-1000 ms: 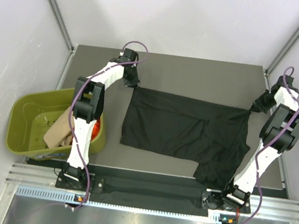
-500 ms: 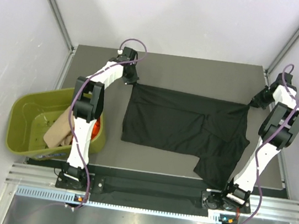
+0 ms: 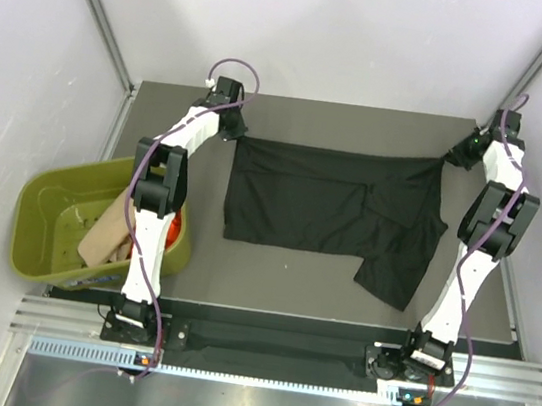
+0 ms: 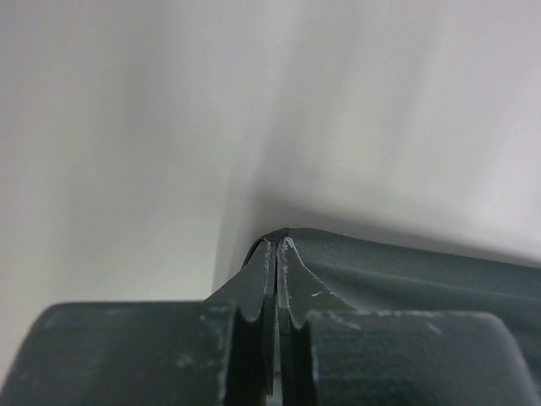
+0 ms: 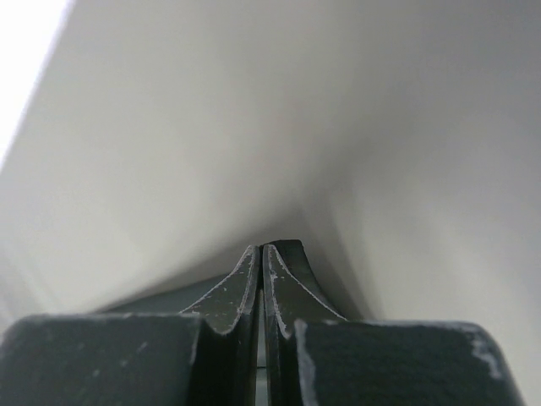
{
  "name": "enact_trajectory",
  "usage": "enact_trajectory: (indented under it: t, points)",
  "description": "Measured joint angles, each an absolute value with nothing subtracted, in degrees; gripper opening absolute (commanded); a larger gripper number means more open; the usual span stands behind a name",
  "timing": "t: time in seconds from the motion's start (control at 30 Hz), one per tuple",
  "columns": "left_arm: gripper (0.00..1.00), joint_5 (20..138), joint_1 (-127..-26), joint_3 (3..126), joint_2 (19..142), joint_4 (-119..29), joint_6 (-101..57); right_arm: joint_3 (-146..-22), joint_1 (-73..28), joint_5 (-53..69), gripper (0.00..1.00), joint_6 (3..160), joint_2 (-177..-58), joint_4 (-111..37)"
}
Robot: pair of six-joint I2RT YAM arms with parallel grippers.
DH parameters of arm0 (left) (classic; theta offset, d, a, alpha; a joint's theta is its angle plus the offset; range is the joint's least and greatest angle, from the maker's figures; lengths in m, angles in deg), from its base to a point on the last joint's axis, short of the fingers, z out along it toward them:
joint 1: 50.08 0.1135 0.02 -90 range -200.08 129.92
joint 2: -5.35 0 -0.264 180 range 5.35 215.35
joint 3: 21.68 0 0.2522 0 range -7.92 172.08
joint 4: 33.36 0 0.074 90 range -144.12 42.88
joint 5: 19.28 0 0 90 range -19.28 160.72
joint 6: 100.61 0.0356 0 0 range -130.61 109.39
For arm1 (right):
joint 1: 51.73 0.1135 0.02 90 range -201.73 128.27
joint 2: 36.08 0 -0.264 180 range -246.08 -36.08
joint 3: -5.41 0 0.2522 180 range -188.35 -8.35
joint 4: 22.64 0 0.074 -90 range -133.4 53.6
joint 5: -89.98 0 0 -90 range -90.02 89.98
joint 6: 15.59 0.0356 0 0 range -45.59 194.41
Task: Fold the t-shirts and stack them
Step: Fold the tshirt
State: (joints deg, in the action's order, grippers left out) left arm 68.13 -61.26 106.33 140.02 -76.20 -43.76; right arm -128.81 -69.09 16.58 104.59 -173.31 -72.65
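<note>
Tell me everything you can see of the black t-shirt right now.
The black t-shirt is plain, soft, matte cloth, spread mostly flat on the grey table. Its far edge is pulled straight between the left gripper and right gripper, which are both shut and appear to pinch its far corners. A layer is folded over near the middle, with creases there, and a flap juts toward the near edge on the right side. Nothing else touches it.

Three t-shirts (image 3: 321,205), one tub (image 3: 50,197), two arms (image 3: 168,163)
</note>
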Motion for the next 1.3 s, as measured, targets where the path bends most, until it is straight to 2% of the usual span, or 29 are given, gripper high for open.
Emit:
enact_trajectory:
  t: [0.23, 0.33, 0.37, 0.4, 0.47, 0.5, 0.6, 0.83, 1.07, 1.3]
  points:
    - [0.0, 68.08, -59.25, 113.33, 144.18, -75.0, -43.78, -135.35, -66.54, 18.68, 0.0, 109.11, -177.74, -67.18]
    - [0.2, 68.26, -58.72, 117.0, 145.79, -74.96, -43.65, -137.07, -66.08, 19.25, 0.06, 110.51, -179.43, -65.3]
    - [0.36, 68.28, -58.61, 117.83, 146.1, -74.98, -43.82, -137.16, -65.97, 19.46, 0.09, 111.04, -179.76, -64.8]
    - [0.42, 68.26, -58.5, 118.55, 146.25, -74.94, -43.63, -137.16, -65.86, 19.6, 0.21, 111.45, -179.89, -64.69]
    - [0.53, 68.17, -58.35, 119.25, 146.28, -74.94, -43.76, -137.6, -65.81, 19.6, 0.3, 112.39, -180.11, -64.95]
    - [0.55, 68.11, -58.31, 119.4, 146.28, -74.94, -43.65, -137.99, -65.81, 19.57, 0.39, 112.39, -180.17, -65.17]
    - [0.58, 68.06, -58.31, 119.45, 146.28, -75.68, -43.73, -140.02, -65.92, 19.07, 0.51, 112.04, -180.17, -66.61]
    - [0.58, 68.35, -58.31, 115.03, 143.3, -77.58, -43.71, -140.59, -67.32, 14.15, 0.6, 106.71, -177.2, -77.72]
    - [0.54, 68.74, -60.01, 103.91, 133.62, -79.39, -41.68, -121.38, -67.48, 6.94, 0.61, 100.35, -156.59, -86.85]
    - [0.52, 67.98, -67.31, 88.61, 116.68, -81.51, -39.1, -97.03, -60.9, 4.51, 0.62, 97.35, -131.15, -88.43]
